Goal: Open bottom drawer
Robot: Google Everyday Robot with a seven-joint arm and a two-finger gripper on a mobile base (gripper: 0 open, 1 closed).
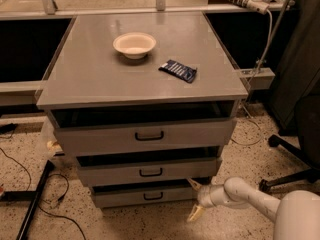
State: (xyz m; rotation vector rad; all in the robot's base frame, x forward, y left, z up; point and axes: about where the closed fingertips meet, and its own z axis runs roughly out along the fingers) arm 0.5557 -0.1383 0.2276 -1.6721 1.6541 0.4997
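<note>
The bottom drawer (142, 196) is the lowest and narrowest grey front of the three, with a small black loop handle (153, 196) at its centre. It stands slightly out, with a dark gap above it. My gripper (194, 200) is at the drawer's right end, low near the floor, on the white arm coming in from the bottom right. Its two pale fingers are spread apart: one fingertip (192, 184) is up by the drawer's right corner, the other points down toward the floor. It holds nothing.
The grey cabinet top (90, 79) carries a white bowl (134, 44) and a dark blue packet (178, 70). The middle drawer (148, 171) and top drawer (145, 135) sit above. A black chair base (290, 159) stands at right; cables and a black bar (32, 204) lie at left.
</note>
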